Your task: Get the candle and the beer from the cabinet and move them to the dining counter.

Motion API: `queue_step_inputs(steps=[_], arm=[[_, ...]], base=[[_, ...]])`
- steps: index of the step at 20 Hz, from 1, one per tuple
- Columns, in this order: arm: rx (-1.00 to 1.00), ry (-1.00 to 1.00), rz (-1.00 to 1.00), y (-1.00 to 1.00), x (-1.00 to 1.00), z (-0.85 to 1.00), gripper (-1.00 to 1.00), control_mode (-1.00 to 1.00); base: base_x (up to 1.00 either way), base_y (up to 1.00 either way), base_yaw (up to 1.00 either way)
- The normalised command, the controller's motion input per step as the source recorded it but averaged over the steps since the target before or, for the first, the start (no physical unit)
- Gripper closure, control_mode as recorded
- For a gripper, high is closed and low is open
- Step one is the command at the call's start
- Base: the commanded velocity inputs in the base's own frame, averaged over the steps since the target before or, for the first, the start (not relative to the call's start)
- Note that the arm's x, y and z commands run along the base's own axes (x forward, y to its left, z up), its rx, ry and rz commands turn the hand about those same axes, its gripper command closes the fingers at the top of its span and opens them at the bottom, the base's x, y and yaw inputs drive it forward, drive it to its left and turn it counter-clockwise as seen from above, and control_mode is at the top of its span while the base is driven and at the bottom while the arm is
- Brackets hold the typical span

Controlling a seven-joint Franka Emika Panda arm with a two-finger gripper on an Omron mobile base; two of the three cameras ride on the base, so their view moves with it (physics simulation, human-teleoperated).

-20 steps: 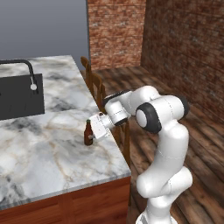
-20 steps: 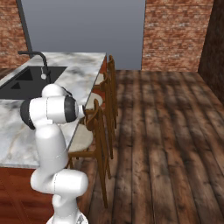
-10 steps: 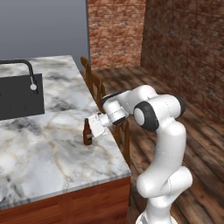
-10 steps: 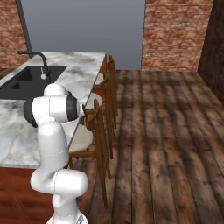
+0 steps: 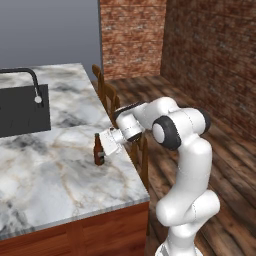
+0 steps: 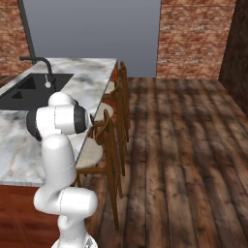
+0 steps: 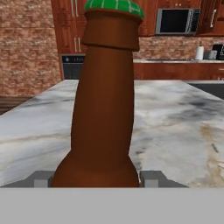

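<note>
Beer [image 5: 98,150] upright on dining counter [image 5: 55,175] near its stool-side edge; gripper [image 5: 102,149] straddles bottle, fingers [image 7: 151,178] flank base, whether clamped or let go cannot tell

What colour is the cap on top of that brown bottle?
Green: the beer has a green cap, seen best in the hand view.
</note>
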Motion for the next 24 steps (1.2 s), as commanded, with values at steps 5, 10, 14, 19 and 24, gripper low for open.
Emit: queue_step_inputs(steps=[5, 10, 14, 19, 24], arm=[[0.01, -0.08, 0.00, 0.00, -0.03, 0.00, -1.00, -1.00], [0.01, -0.07, 0.00, -0.04, -0.01, 0.06, -1.00, -1.00], [0.00, -0.09, 0.00, -0.12, -0.04, 0.20, -1.00, -1.00], [0.00, -0.05, 0.00, -0.17, 0.00, 0.27, -1.00, -1.00], [0.00, -0.05, 0.00, -0.23, 0.00, 0.25, -1.00, -1.00]], base=[[0.00, 0.00, 0.00], [0.00, 0.00, 0.00], [0.00, 0.00, 0.00], [0.00, 0.00, 0.00], [0.00, 0.00, 0.00]])
